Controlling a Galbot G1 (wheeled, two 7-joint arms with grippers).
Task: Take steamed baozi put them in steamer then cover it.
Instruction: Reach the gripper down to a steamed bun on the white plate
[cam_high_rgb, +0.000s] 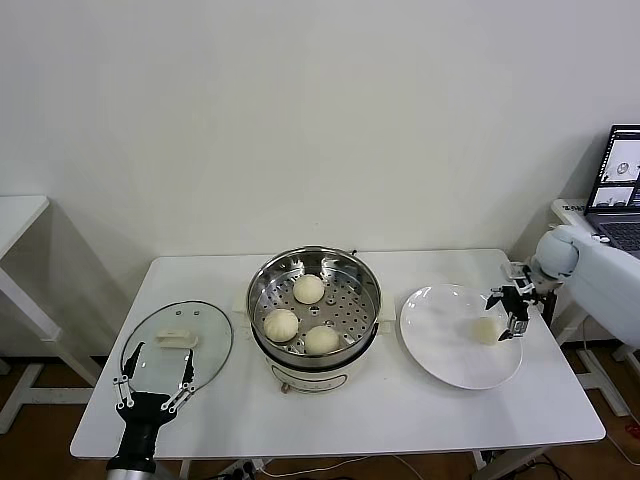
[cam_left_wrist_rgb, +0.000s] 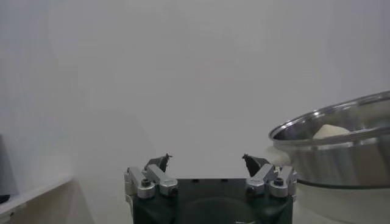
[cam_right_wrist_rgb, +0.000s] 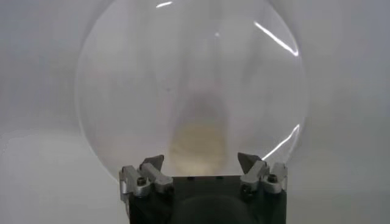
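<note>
The steel steamer (cam_high_rgb: 365, 283) stands mid-table on its cream base and holds three baozi (cam_high_rgb: 308, 288), (cam_high_rgb: 281, 323), (cam_high_rgb: 321, 340). A fourth baozi (cam_high_rgb: 486, 330) lies on the white plate (cam_high_rgb: 440, 350) to the right. My right gripper (cam_high_rgb: 507, 312) is open, just above and beside that baozi; in the right wrist view the gripper (cam_right_wrist_rgb: 201, 161) has the blurred baozi (cam_right_wrist_rgb: 198, 137) right ahead of its jaws over the plate (cam_right_wrist_rgb: 122, 91). My left gripper (cam_high_rgb: 155, 388) is open and empty over the near edge of the glass lid (cam_high_rgb: 212, 345). The left wrist view shows the gripper (cam_left_wrist_rgb: 207, 159), the steamer (cam_left_wrist_rgb: 341, 152) and one baozi (cam_left_wrist_rgb: 331, 130).
The glass lid with its cream handle (cam_high_rgb: 177, 338) lies flat at the table's front left. A laptop (cam_high_rgb: 620, 190) stands on a side table at the right. Another white table (cam_high_rgb: 15, 215) is at the far left. The wall is close behind the table.
</note>
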